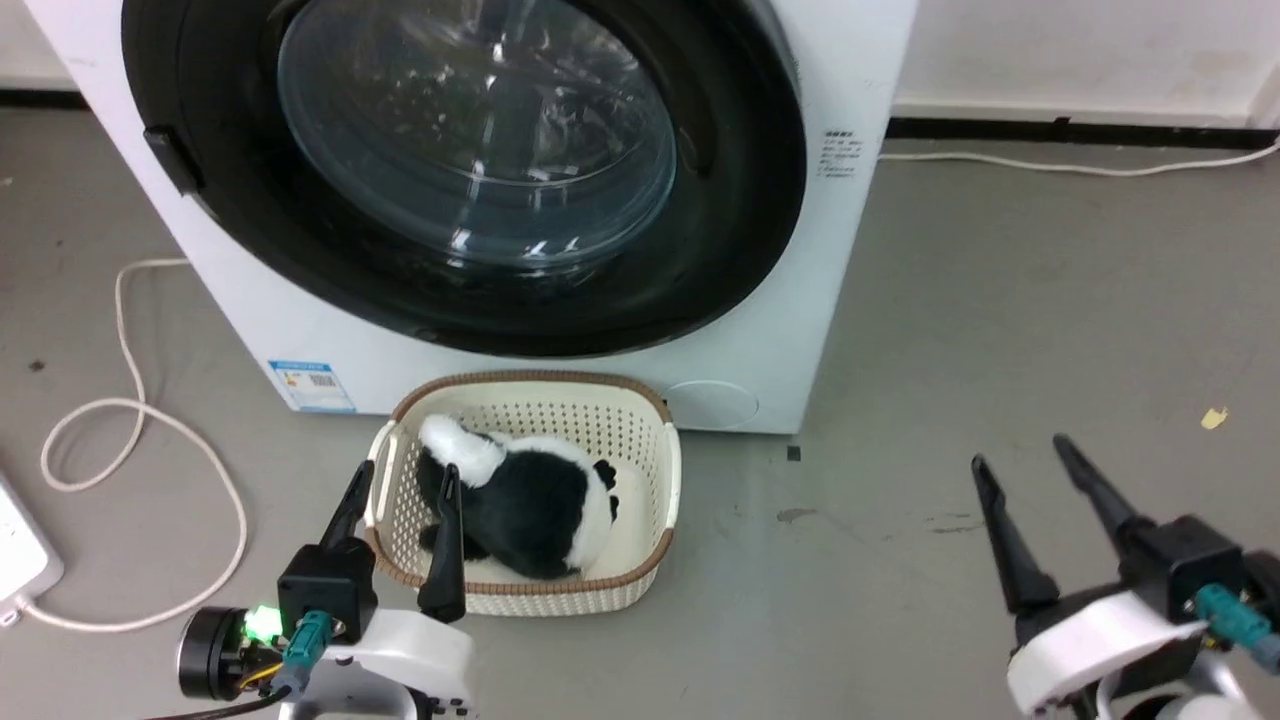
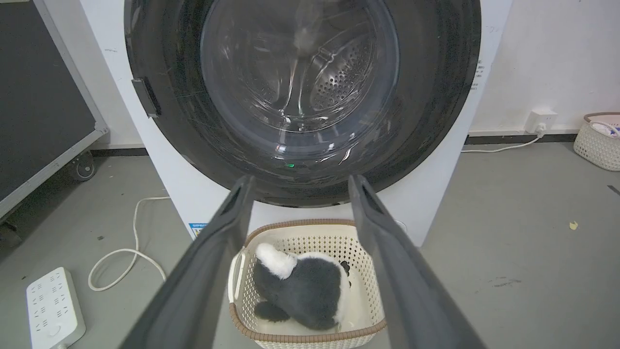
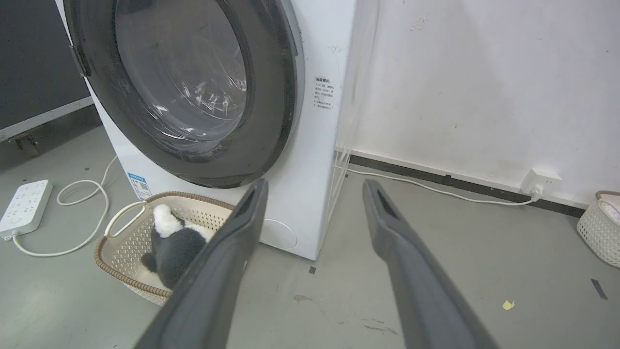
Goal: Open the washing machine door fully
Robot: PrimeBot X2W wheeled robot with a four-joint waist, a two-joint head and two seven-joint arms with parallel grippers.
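0 progress, we judge: the washing machine door [image 1: 470, 150] sits shut; our left hand [image 1: 407, 468] and right hand [image 1: 1019, 450] hang spread, empty.

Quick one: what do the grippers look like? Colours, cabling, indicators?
Left gripper and right gripper match: two long tapered dark fingers on a black block, glossy white wrist shell, teal cable connector. The left also shows a green light, a black cylinder and yellow wires.

A grey floor [image 1: 1000, 300] carries the white washing machine [image 1: 760, 340], with a cream basket [image 1: 560, 600] just before its front, a looped white cable [image 1: 155, 263] and power strip [image 3: 26, 206] to its left, and a yellow scrap [image 1: 1214, 418] well to its right.
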